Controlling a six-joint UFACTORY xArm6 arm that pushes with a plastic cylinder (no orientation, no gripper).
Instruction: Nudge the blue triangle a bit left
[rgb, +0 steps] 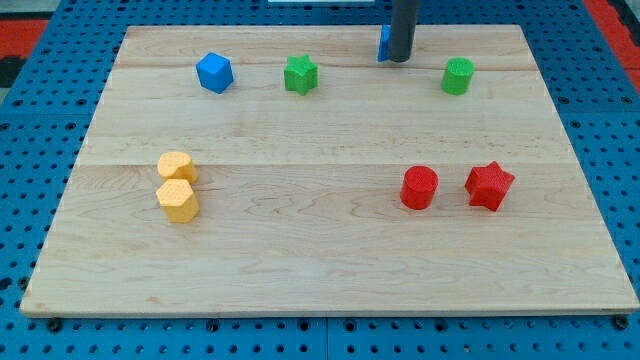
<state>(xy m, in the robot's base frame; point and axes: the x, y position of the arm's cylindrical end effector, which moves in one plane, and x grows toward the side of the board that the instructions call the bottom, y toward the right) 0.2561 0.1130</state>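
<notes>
The blue triangle (383, 43) lies near the board's top edge, right of the middle. Only a thin blue sliver of it shows, because the dark rod stands in front of it and hides most of it. My tip (399, 59) sits at the triangle's right side and looks to be touching it. A blue cube-like block (214, 72) lies far off to the view's left.
A green star (300, 75) lies left of the triangle and a green cylinder (458, 76) to its right. A red cylinder (419, 187) and red star (489, 185) lie lower right. Two yellow blocks (177, 186) touch at the left. The wooden board (320, 270) rests on blue pegboard.
</notes>
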